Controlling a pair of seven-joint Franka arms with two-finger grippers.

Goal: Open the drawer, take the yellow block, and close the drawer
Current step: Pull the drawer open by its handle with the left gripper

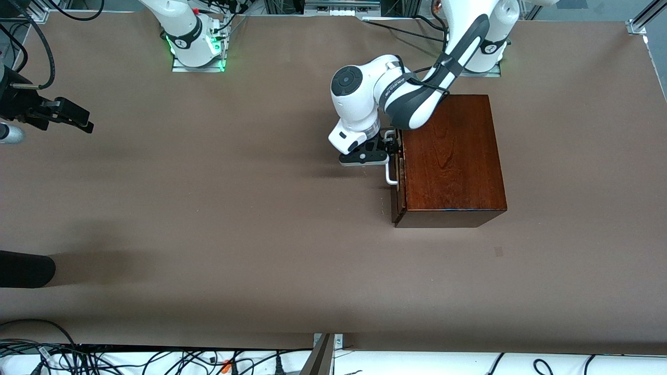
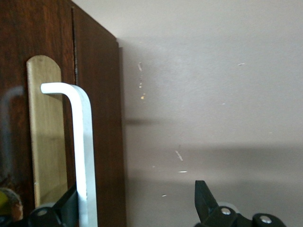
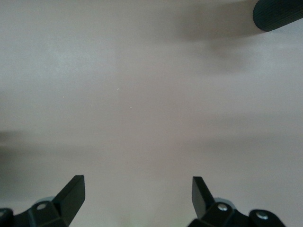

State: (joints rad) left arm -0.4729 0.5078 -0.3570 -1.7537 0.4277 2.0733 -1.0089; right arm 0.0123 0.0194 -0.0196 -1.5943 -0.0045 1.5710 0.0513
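The right tool (image 1: 86, 125) hangs over the surface (image 1: 208, 234) at the right arm's end, near that edge, and waits there; its fingers (image 3: 71, 196) are spread wide with nothing between them, only bare brown covering below. A dark rounded object (image 1: 26, 268) juts in from the same edge, nearer the front camera.

Toward the left arm's end stands the wooden box (image 1: 451, 156), glossy and mahogany-coloured, closer to the base-side edge than to the camera-side edge. The drawer (image 1: 398, 179) sits shut, its dark front flush with the box. The left tool (image 1: 390, 146) is at the white handle (image 2: 85, 156), fingers parted, one finger (image 2: 68, 203) tucked between bar and drawer front, the other (image 2: 203, 198) clear of the bar, so the bar lies between them ungripped. The yellow block can be seen only in part, through the round hole in the drawer front.
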